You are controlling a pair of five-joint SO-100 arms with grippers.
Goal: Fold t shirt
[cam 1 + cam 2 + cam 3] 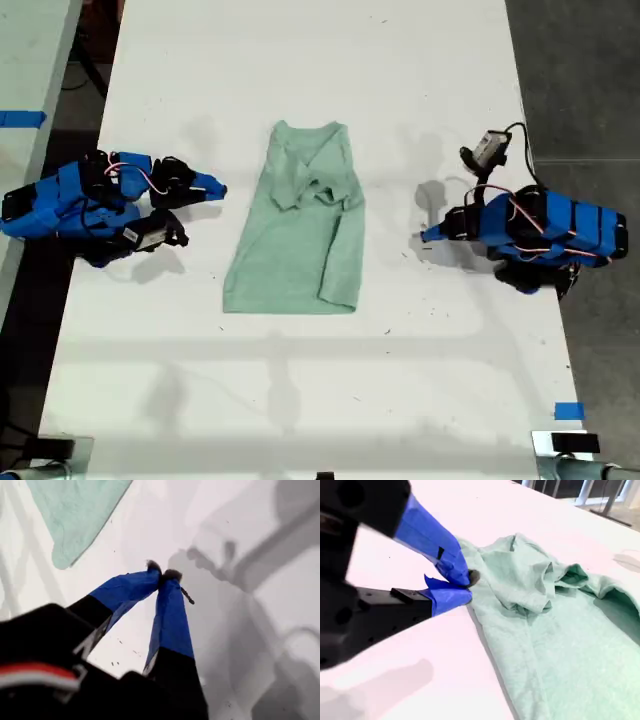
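Note:
The pale mint-green t shirt [295, 240] lies flat in the middle of the white table [300, 400], neck toward the far edge, with both sleeves folded in over the chest. My second gripper [220, 187] is at the exterior view's left. It is shut on nothing and points at the t shirt [560, 630] near its shoulder edge, a short gap away, with its tips [468, 582] pressed together. My first gripper [427, 236] is at the exterior view's right, also shut and holding nothing, its tips [162, 574] low over bare table. A hem corner of the t shirt [75, 510] lies well beyond them.
A second table [30, 60] with blue tape [22, 119] stands at the exterior view's left, across a dark gap. A blue tape square [568, 411] marks the near corner at the exterior view's right. Dark floor [590, 80] lies past that side's table edge.

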